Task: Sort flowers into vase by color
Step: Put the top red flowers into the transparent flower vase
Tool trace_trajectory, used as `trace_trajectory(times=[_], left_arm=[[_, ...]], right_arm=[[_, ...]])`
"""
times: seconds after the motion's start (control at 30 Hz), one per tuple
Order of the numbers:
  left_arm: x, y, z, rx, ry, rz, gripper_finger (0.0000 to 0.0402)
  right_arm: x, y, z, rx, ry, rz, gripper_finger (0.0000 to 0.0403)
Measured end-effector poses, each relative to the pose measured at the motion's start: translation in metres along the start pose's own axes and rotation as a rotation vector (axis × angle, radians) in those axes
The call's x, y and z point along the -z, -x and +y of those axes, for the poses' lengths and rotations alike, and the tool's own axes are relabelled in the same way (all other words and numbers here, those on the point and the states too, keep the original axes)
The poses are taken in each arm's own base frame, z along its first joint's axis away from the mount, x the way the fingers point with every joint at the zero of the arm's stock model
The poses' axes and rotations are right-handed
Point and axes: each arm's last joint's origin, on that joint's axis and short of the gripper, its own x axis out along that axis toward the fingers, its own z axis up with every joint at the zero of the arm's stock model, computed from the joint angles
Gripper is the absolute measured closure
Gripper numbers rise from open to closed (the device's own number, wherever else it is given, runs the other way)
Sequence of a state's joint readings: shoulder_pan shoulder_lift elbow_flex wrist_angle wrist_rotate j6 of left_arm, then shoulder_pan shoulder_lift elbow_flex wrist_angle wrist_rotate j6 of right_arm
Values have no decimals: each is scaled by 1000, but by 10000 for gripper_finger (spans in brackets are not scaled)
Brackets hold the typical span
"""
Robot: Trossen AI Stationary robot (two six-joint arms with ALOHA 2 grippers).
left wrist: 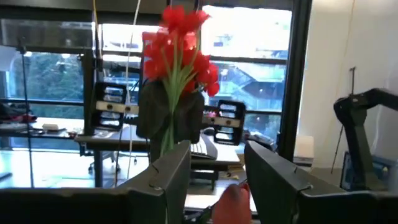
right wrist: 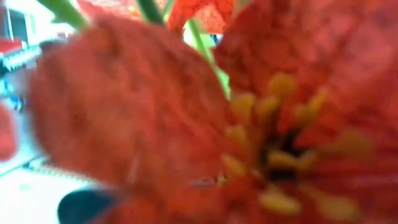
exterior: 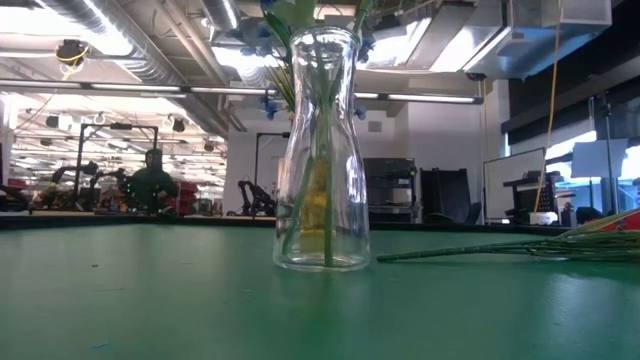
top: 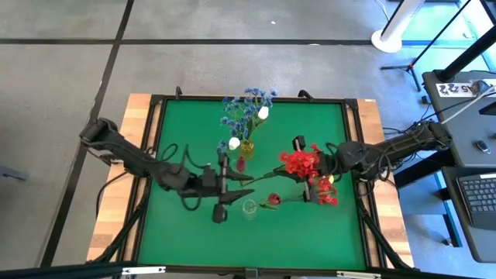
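Standing vase [exterior: 322, 150] with green stems [exterior: 325, 170]

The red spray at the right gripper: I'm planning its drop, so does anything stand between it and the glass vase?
Nothing upright shows but a red bud on its stem in the vase. In the high view, between the red spray and the glass vase only thin green stems lie on the mat. The left gripper sits beside the vase.

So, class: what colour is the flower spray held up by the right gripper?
Red spray, best seen in the left wrist view.
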State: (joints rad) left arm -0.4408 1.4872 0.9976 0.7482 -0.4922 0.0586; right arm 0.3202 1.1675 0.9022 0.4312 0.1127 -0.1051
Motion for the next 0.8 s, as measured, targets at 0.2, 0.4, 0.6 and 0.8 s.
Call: trace_trajectory(times=[0.2,0.4,0.6,0.8], left_arm=[[-21,24,-14,-52,-50,20,249],[-18,30,-20,-135,-72,75,248],[-12,31,-18,-201,-76,122,248],[-12,31,-18,-201,-76,125,248]], right_arm=[[3,-1,1,-40,-12,134,396],[18,-13,8,-168,-19,168,396],[32,-21,12,-233,-25,219,397],[32,-26,13,-239,-25,223,398]])
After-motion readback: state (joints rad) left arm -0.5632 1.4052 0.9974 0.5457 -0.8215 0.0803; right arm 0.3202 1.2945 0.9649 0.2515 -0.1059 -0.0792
